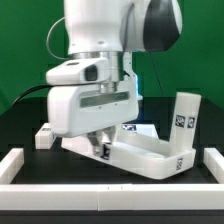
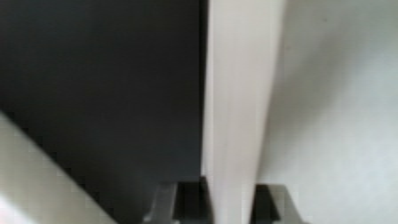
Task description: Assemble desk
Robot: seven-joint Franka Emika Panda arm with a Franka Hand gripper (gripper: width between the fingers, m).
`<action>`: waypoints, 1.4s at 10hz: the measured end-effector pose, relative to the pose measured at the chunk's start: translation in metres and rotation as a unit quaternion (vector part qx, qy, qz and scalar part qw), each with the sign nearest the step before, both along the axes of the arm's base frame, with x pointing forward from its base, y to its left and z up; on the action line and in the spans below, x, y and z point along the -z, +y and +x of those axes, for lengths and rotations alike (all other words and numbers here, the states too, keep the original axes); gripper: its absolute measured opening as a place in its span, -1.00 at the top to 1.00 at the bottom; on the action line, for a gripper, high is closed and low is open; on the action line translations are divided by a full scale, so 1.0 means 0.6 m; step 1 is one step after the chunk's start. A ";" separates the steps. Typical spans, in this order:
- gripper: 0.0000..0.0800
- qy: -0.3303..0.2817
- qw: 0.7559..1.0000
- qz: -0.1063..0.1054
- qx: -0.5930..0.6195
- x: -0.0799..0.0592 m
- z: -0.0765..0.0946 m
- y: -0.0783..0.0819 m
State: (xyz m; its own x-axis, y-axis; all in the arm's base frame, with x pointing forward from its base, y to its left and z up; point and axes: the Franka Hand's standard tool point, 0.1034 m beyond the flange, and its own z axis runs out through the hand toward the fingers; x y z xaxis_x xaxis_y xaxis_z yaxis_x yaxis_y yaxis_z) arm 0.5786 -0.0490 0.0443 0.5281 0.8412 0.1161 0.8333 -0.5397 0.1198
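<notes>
Where the exterior view looks on, we see the gripper (image 1: 98,147) closed on the near rim of the desk (image 1: 145,158). The tabletop lies tilted, with one leg (image 1: 184,115) upright at the exterior view's right. Through the wrist view, we see the dark fingers (image 2: 270,204) pinching narrowly on the desk's thin white wall, which runs straight out from between them.

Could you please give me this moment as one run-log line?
gripper: shut on tabletop edge | leg: upright on tabletop, exterior view's right
</notes>
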 end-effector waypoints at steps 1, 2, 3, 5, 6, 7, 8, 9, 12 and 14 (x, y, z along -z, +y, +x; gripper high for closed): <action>0.86 0.004 0.999 -0.009 -0.033 0.005 -0.005 -0.007; 0.86 0.005 0.999 -0.016 -0.052 0.006 -0.006 -0.014; 0.86 0.006 0.995 -0.028 -0.091 0.007 -0.007 -0.017; 0.86 -0.015 0.986 -0.049 -0.160 0.004 0.020 0.011; 0.86 -0.032 0.980 -0.054 -0.190 0.009 0.042 0.034; 0.86 -0.043 0.973 -0.059 -0.220 0.019 0.054 0.043; 0.86 -0.046 0.969 -0.063 -0.236 0.023 0.056 0.046; 0.84 -0.045 0.965 -0.068 -0.249 0.020 0.056 0.043; 0.84 -0.044 0.964 -0.071 -0.252 0.021 0.056 0.041; 0.84 -0.038 0.968 -0.065 -0.238 0.015 0.063 0.048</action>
State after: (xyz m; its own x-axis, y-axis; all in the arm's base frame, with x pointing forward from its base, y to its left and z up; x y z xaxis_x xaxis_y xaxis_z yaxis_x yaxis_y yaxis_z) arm 0.6163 -0.0201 0.0351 0.0717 0.9973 0.0164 0.9698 -0.0735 0.2324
